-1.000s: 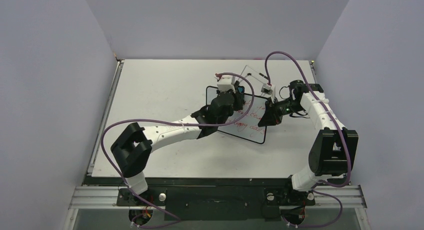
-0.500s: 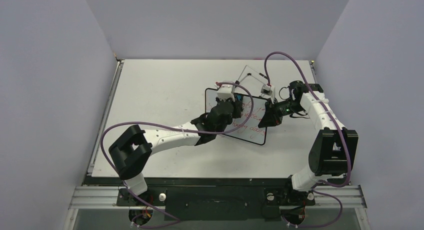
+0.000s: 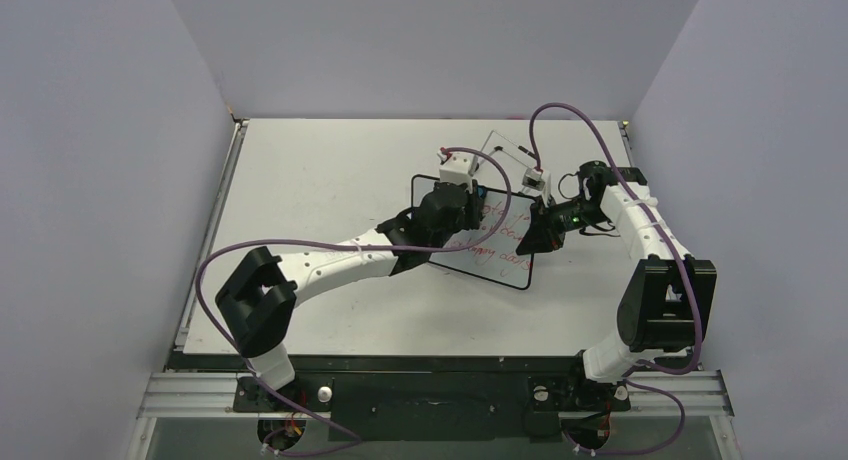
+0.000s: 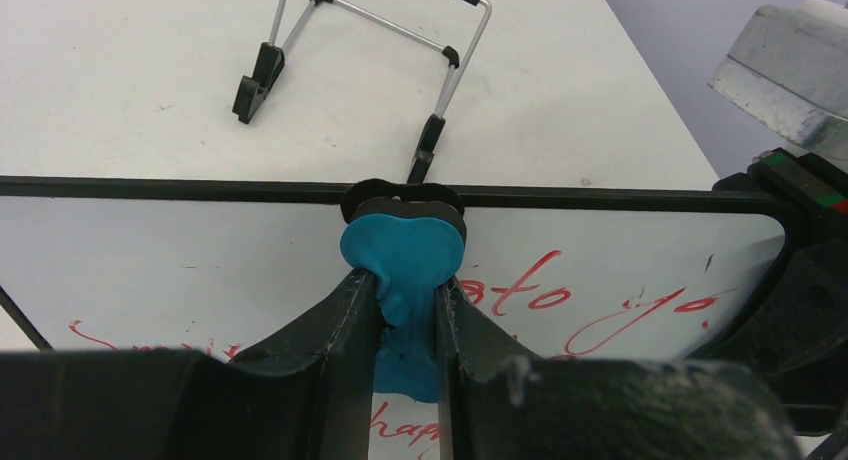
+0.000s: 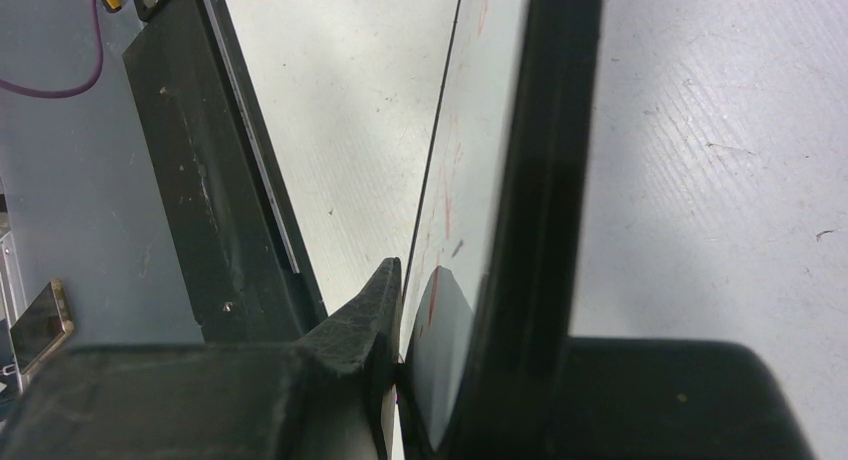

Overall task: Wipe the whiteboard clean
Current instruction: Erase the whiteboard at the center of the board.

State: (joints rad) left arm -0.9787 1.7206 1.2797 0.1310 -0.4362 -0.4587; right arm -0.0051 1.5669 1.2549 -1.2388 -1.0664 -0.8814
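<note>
The whiteboard (image 3: 497,257) lies tilted in the middle of the table, white with a black rim and red handwriting on it. My left gripper (image 4: 403,288) is shut on a small blue eraser (image 4: 403,248), which presses on the whiteboard (image 4: 200,255) just below its far rim. From above, the left gripper (image 3: 472,194) sits over the board's far edge. My right gripper (image 3: 532,238) is shut on the board's right edge. In the right wrist view the whiteboard (image 5: 470,180) shows edge-on between the right gripper's (image 5: 420,315) jaws.
A thin wire easel stand (image 4: 360,40) with black feet stands on the table just beyond the board, also seen from above as the stand (image 3: 505,145). Grey walls close in the table (image 3: 320,170) on three sides. Purple cables loop over both arms.
The left gripper with the eraser swept toward the near left across the board, then came back up to the far rim. The right gripper and the board stayed put.
</note>
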